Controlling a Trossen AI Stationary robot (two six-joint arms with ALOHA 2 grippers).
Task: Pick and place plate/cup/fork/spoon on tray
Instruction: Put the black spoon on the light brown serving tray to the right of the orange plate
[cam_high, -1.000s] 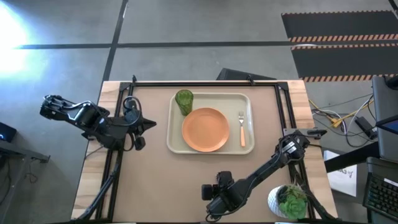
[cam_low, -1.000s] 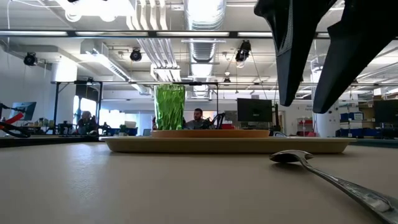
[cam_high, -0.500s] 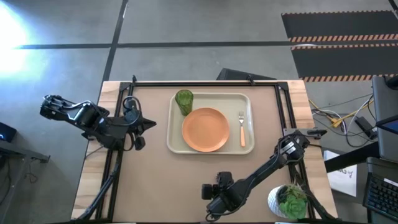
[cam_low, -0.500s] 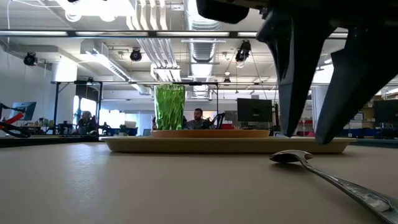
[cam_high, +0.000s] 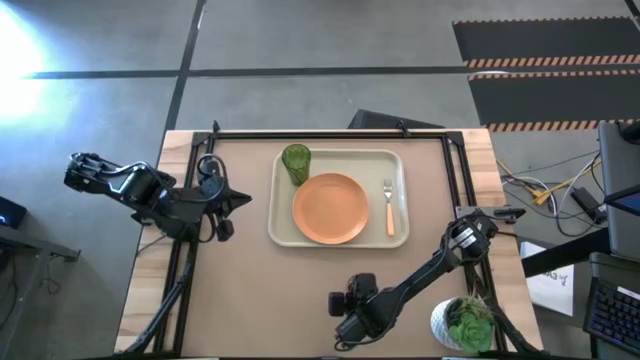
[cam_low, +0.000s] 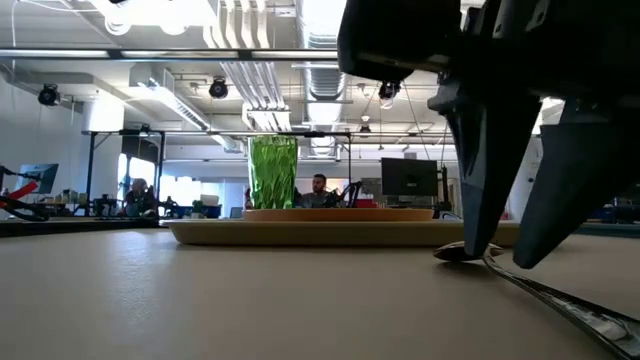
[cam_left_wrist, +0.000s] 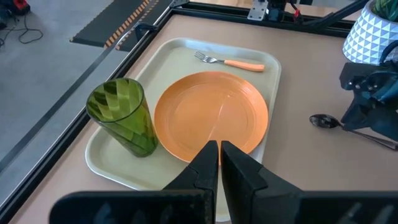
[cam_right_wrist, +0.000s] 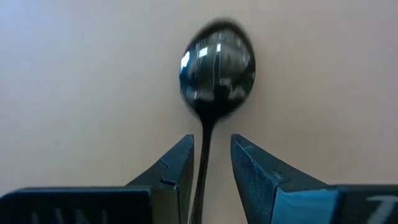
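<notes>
The left gripper (cam_left_wrist: 219, 163) waits at the table's left edge, its dark, wedge-shaped fingers pressed together, pointing toward the tray (cam_high: 280, 228). That tray is a smooth cream rectangle with rounded corners and a raised rim, lying in the middle of the matte tan table (cam_high: 250, 290). In it, from left to right: the cup (cam_high: 295, 163), a translucent green tumbler with a faceted zigzag wall, standing upright in the far left corner; the plate (cam_high: 330, 207), round, flat, plain orange, filling the centre; and the fork (cam_high: 389, 208), silver tines and a slim orange-pink handle, lying along the right side, just beside the plate.

Nearer the table's front edge, to the right of centre, the right gripper (cam_right_wrist: 211, 163) is down at the tabletop with its fingers spread, one on each side of the thin dark handle of the spoon (cam_right_wrist: 217, 61). The spoon's glossy, dark oval bowl lies on the bare table, outside the tray. Whether the fingers touch the handle I cannot tell.

At the front right corner stands a white pot (cam_high: 450, 327) with a faceted surface, holding a green plant.
</notes>
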